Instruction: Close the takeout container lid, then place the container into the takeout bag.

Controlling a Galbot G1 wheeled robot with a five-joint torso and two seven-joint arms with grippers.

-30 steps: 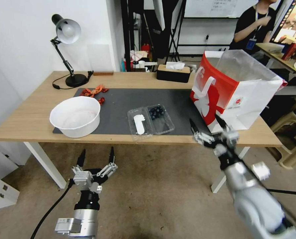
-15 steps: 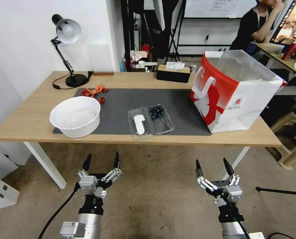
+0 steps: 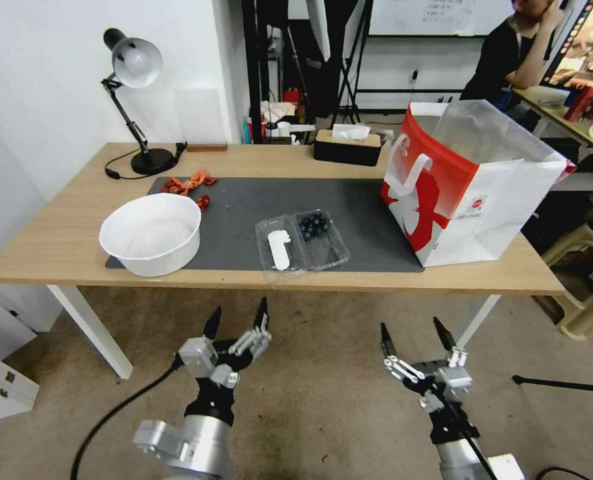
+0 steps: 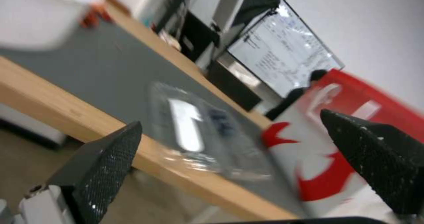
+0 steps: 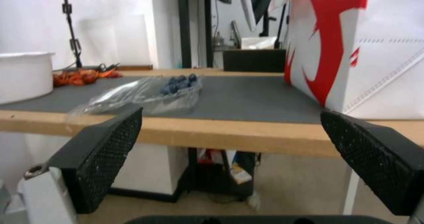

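The takeout container (image 3: 320,237) lies open and flat on the grey mat near the table's front edge, blueberries in its right half. Its lid (image 3: 278,249) with the white sticker lies to the left. The container also shows in the left wrist view (image 4: 207,134) and the right wrist view (image 5: 154,91). The red and white takeout bag (image 3: 470,187) stands open at the table's right end, seen too from the wrists (image 4: 353,144) (image 5: 353,48). My left gripper (image 3: 238,320) is open, above and in front of the table edge. My right gripper (image 3: 414,337) is open, lower, at the right.
A large white bowl (image 3: 151,233) sits left on the mat (image 3: 243,200). Orange wrappers (image 3: 190,183), a desk lamp (image 3: 133,100) and a black tissue box (image 3: 347,147) stand toward the back. A stool (image 3: 586,267) is beside the table's right end.
The left gripper has moved right and slightly down toward the table edge. The right gripper, down from well above table height a second ago, has shifted slightly left.
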